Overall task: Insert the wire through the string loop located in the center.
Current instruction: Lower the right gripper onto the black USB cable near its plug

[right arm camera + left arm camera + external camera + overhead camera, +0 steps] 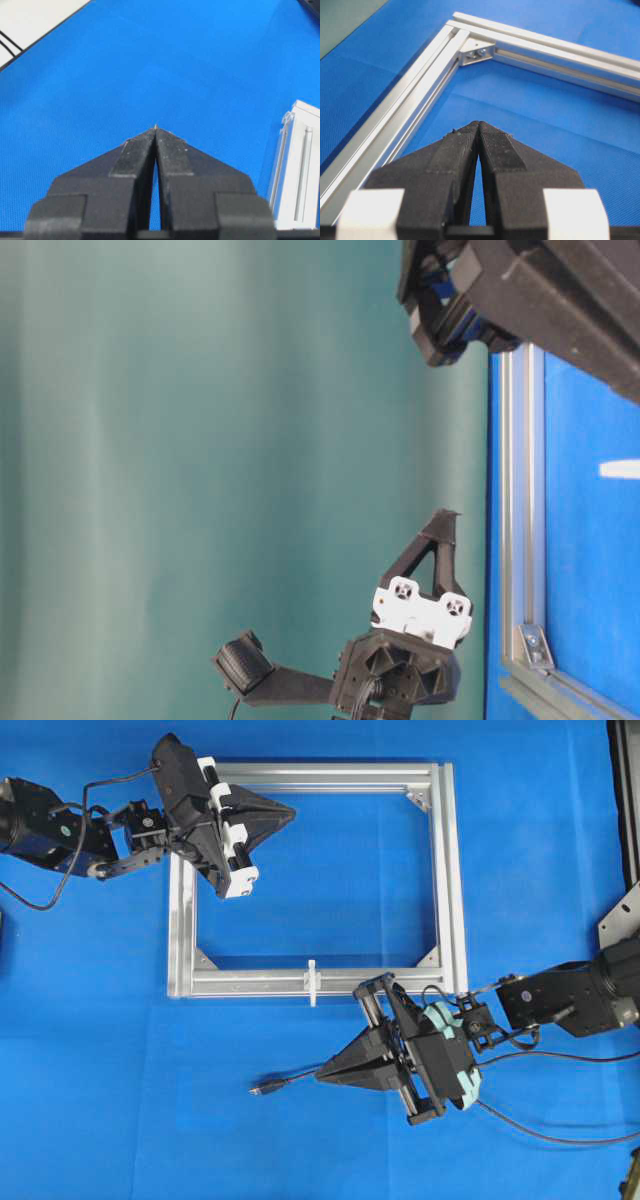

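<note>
Wire [290,1081] is lying on the blue mat [120,1050] just below the silver frame [448,870], its plug end poking out left of the right gripper [320,1074], whose fingers are pressed together over it, while the left gripper [292,814] is hovering closed and empty above the frame's top corner, string loop [312,982] sitting on the bottom rail.

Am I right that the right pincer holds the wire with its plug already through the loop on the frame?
Not through. In the overhead view the right pincer is empty above the wire, whose plug lies on the cloth, short of the loop on the frame.
</note>
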`<state>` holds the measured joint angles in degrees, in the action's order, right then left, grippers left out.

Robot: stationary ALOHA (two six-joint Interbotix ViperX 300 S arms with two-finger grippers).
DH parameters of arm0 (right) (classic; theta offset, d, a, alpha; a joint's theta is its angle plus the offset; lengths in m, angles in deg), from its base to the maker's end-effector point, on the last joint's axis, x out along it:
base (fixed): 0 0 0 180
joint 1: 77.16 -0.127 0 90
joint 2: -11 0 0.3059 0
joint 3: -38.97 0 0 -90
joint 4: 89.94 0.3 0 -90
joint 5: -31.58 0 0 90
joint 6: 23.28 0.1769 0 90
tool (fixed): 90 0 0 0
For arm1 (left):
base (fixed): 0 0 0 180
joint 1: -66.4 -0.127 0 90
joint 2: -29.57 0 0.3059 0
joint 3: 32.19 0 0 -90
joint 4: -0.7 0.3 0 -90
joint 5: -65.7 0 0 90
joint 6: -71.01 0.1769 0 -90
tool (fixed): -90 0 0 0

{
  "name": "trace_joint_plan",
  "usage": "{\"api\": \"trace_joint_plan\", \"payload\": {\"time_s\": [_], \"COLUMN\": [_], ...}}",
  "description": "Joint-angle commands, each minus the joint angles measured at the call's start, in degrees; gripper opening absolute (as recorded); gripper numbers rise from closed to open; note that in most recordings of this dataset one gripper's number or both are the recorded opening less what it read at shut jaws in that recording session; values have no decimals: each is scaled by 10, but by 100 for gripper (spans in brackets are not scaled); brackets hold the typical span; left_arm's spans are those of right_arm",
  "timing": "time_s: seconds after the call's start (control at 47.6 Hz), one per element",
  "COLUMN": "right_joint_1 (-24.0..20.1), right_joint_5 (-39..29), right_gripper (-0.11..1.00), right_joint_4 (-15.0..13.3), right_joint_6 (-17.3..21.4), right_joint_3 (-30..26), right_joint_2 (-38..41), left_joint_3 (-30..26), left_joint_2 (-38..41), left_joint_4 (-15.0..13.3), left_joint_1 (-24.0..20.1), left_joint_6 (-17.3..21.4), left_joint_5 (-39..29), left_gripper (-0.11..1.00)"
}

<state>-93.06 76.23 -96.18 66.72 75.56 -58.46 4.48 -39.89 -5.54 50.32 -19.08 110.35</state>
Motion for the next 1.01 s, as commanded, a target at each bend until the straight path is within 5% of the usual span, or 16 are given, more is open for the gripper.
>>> {"api": "trace_joint_plan", "payload": {"time_s": [0.0, 0.588, 0.714, 0.924, 0.987], "right_joint_1": [-6, -12, -12, -11, -11], "right_joint_5": [-1, -66, -75, -82, -85], "right_gripper": [0, -1, 20, 83, 93], "right_joint_4": [-2, 0, 1, 10, 16], "right_joint_6": [4, 48, 62, 64, 64], "right_joint_3": [-11, -30, -30, -32, -33], "right_joint_2": [-26, -33, -33, -32, -31], "left_joint_3": [-18, -18, -18, -18, -18], "left_joint_2": [-28, -28, -29, -29, -29], "left_joint_4": [12, 12, 12, 12, 12], "left_joint_1": [7, 9, 9, 9, 9], "left_joint_6": [-1, -1, -1, -2, -2], "left_joint_5": [-7, -12, -12, -12, -13], "left_gripper": [0, 0, 0, 0, 0]}}
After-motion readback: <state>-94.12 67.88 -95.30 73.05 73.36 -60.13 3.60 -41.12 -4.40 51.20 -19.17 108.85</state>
